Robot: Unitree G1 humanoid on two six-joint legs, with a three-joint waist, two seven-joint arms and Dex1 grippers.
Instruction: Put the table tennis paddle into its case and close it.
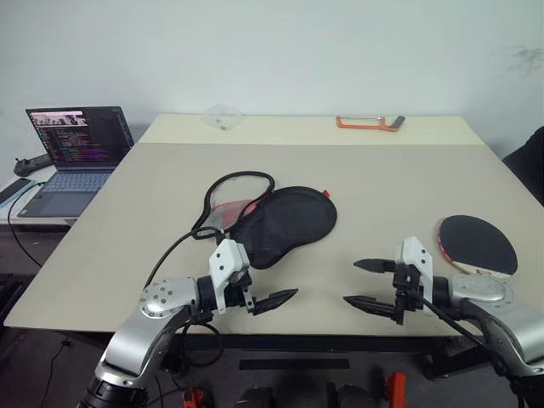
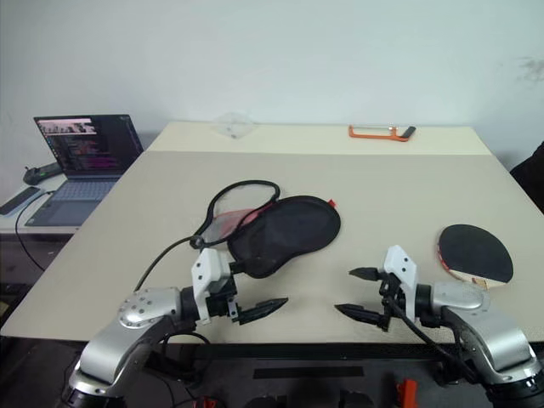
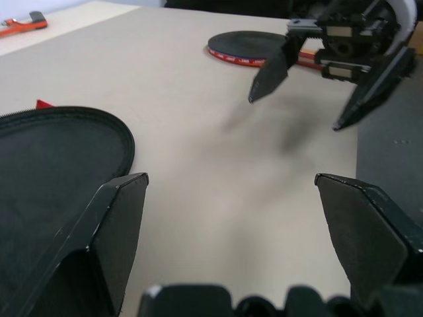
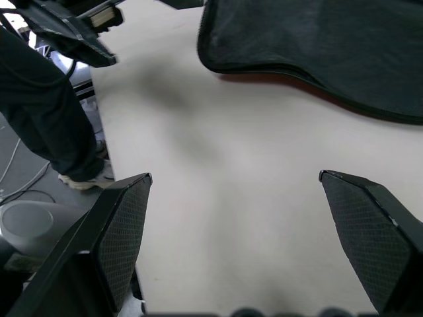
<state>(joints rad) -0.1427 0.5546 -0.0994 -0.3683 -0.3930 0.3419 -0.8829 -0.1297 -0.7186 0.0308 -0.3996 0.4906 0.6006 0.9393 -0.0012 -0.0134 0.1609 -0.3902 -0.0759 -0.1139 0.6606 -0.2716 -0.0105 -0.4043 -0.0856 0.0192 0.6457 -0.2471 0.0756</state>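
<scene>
Both pincers – left [image 1: 274, 301], right [image 1: 364, 284] – gaped wide, empty, over bench [image 1: 127, 246] edge. Paddle [image 1: 478, 244] lay far right, case [image 1: 285, 225] centre; approach paddle w/ right, low, grip handle.

Black case [image 1: 285, 223] with red at its edges, black paddle [image 1: 478, 244] with red edge, beige tabletop [image 1: 153, 212], orange tool [image 1: 368, 123] at far edge, grey laptop [image 1: 72, 161], multicoloured text on dark screen.

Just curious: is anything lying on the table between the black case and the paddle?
No. Between the case and the paddle the head views show bare table.
</scene>
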